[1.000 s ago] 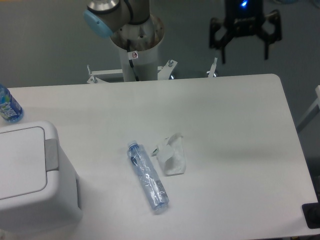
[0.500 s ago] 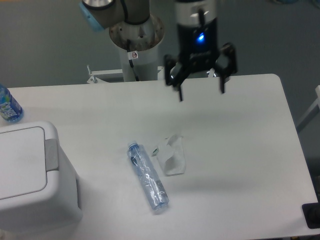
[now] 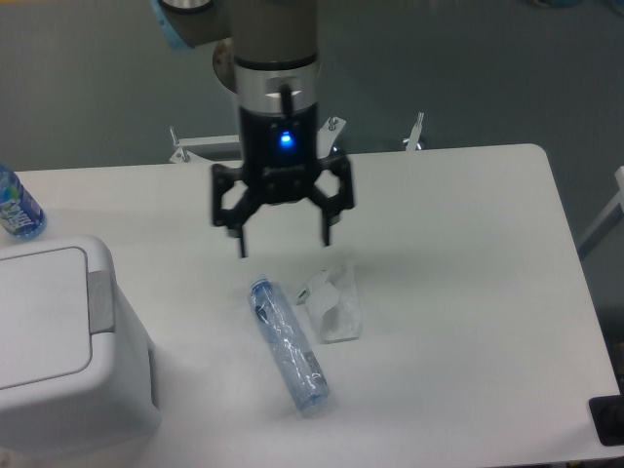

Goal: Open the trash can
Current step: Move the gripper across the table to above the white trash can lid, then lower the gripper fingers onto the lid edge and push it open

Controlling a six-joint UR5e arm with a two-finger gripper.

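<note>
The trash can (image 3: 68, 341) is a large boxy white bin at the table's near left corner. Its flat lid (image 3: 39, 312) lies closed, with a grey tab (image 3: 99, 300) along the lid's right edge. My gripper (image 3: 284, 242) hangs over the middle of the table, well to the right of the can and high above the lying bottle's cap end. Its two dark fingers (image 3: 241, 237) are spread wide and hold nothing.
A clear plastic bottle (image 3: 288, 344) lies on its side mid-table, next to a crumpled white wrapper (image 3: 333, 303). A blue-labelled bottle (image 3: 16, 207) stands at the far left edge. The robot's base (image 3: 263, 117) rises behind the table's back edge.
The gripper has swept from the far right, behind the table, leftward and out over the table's middle, staying open. The bottle, wrapper and trash can have not moved.
</note>
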